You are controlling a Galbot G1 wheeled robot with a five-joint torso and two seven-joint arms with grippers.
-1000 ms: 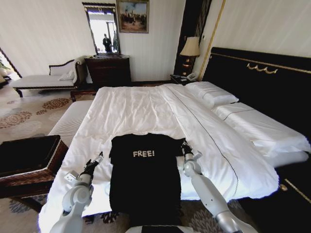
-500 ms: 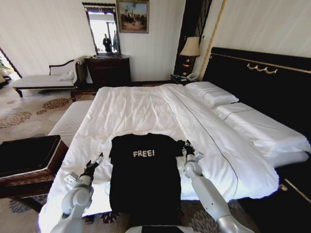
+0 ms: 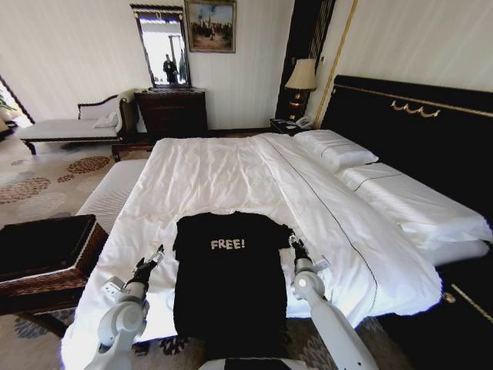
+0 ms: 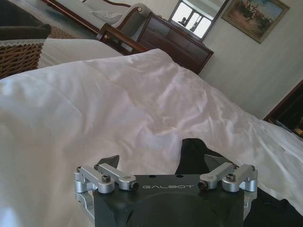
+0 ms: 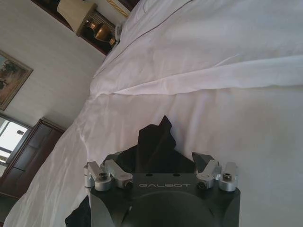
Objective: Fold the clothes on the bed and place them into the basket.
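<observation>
The right claw (image 3: 293, 244) has been drawn back a little along the T-shirt's (image 3: 228, 285) right edge; the left claw (image 3: 149, 262) has stayed beside its left edge. Both claws are seen released, fingers spread, with black cloth between them in the wrist views. The T-shirt is laid flat on the white duvet at the near end of the bed (image 3: 231, 173). The basket (image 3: 48, 254) stands left of the bed. Behind are seen a dresser (image 3: 171, 112), a mirror (image 3: 163, 48), a lamp (image 3: 301, 77) and a chaise (image 3: 69, 123).
</observation>
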